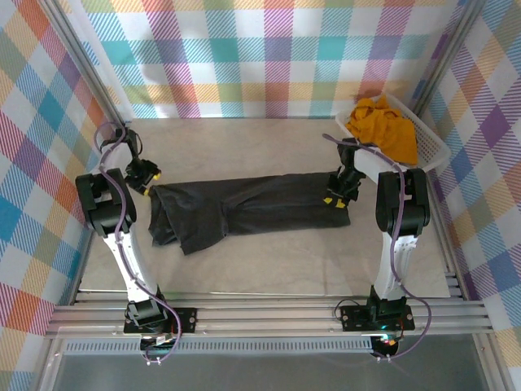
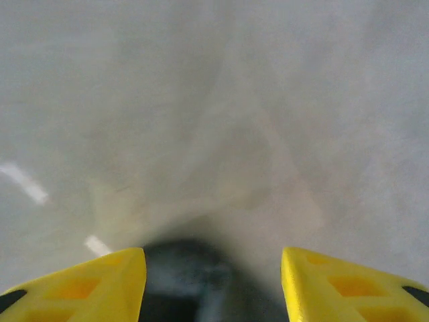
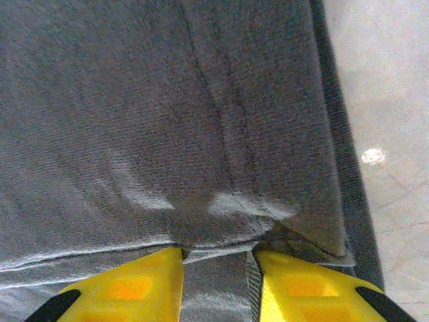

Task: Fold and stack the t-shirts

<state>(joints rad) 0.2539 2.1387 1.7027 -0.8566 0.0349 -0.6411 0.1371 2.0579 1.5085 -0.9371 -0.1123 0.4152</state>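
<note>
Yellow fingers (image 3: 134,285) of the right gripper (image 3: 218,253) stand part open over a raised fold at the hem of the black t-shirt (image 3: 167,100), its ribbed weave spreading away from them. From above, this gripper (image 1: 338,198) sits at the shirt's right end. The left gripper (image 2: 211,255) is spread wide over bare tabletop (image 2: 201,100), a dark blur low between its fingers; from above it (image 1: 149,177) sits just beside the shirt's left end. The black t-shirt (image 1: 244,208) lies as a long band across the pale beige table (image 1: 269,261). At the far right corner a mustard t-shirt (image 1: 383,122) is heaped in a white basket (image 1: 431,147). Pastel checked cloth (image 1: 269,57) walls the space, with aluminium rails (image 1: 269,314) along the near edge.
</note>
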